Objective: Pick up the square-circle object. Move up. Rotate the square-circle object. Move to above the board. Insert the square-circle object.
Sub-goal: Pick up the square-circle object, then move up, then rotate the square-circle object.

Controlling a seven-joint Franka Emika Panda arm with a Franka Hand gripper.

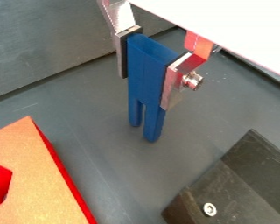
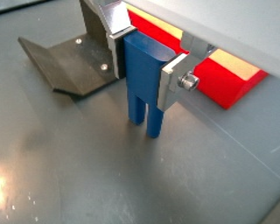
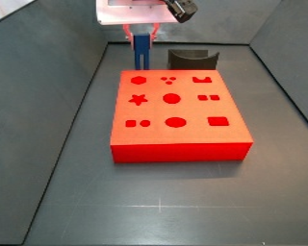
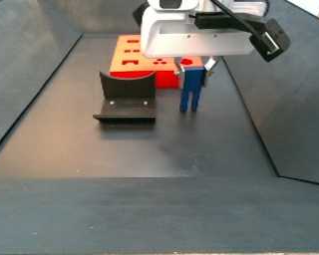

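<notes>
Here the pincer (image 1: pixel 154 54) points straight down, clamping the upright square-circle object (image 1: pixel 145 87), 2 prongs lowest.

A robot test bench in a lab: a bare dark grey floor (image 4: pixel 149 149) walled by sloping dark panels (image 3: pixel 61 67). On it sit only a red board (image 3: pixel 176 115) with cut shapes, a dark fixture (image 4: pixel 127 100), and, at the upper middle, the gripper (image 4: pixel 191 66) closed on a blue peg (image 4: pixel 191 88).

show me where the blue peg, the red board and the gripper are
Blue peg (image 2: pixel 143 83): a wrist view, middle of its front face.
Red board (image 3: pixel 183 142): a side view, bare top near the front edge.
Gripper (image 1: pixel 157 61): a wrist view, midway between the fingertips, shut on the peg.
</notes>
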